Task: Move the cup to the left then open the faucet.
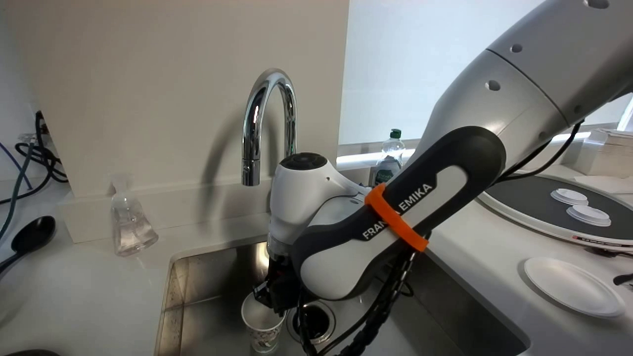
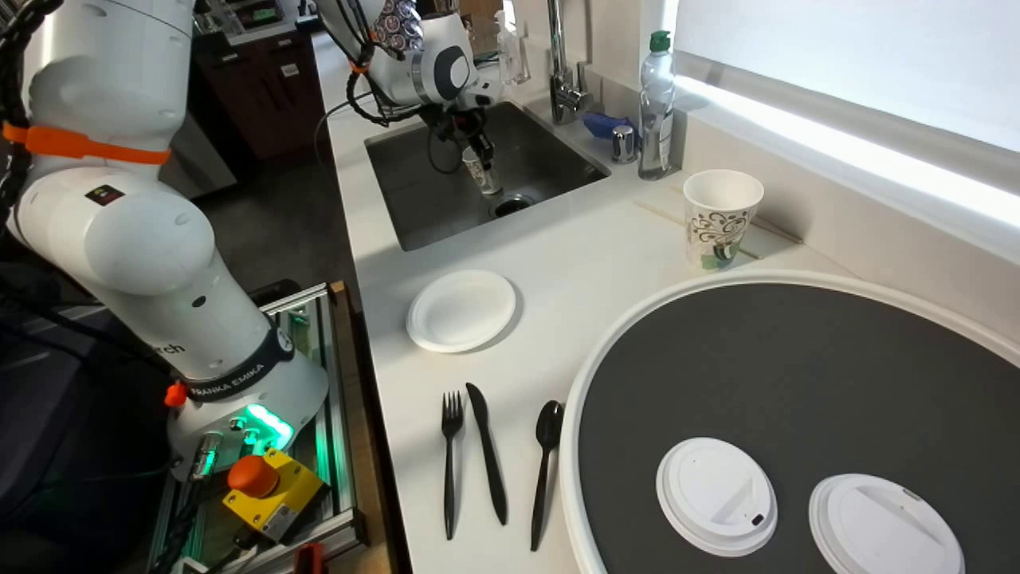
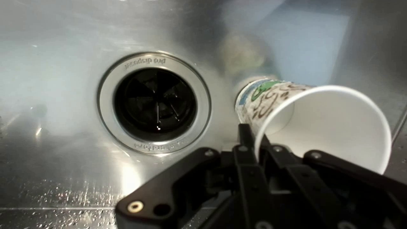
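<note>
The cup (image 1: 260, 319), a white paper cup with a brown and green print, is in the sink beside the drain in both exterior views; it also shows in the wrist view (image 3: 343, 124). My gripper (image 3: 254, 135) is shut on the cup's near wall at the rim, one finger inside and one outside. The cup looks tilted in the wrist view; I cannot tell whether its base touches the sink floor. The chrome gooseneck faucet (image 1: 253, 113) stands behind the sink. Its side lever shows in an exterior view (image 2: 580, 76); the arm hides the faucet's base in the opposite view.
The sink drain (image 3: 106, 108) lies left of the cup in the wrist view. A dish soap bottle (image 2: 657, 112) and a blue sponge (image 2: 602, 124) stand near the faucet. Another printed cup (image 2: 721, 215), a white plate (image 2: 462, 311) and black cutlery (image 2: 486, 454) are on the counter.
</note>
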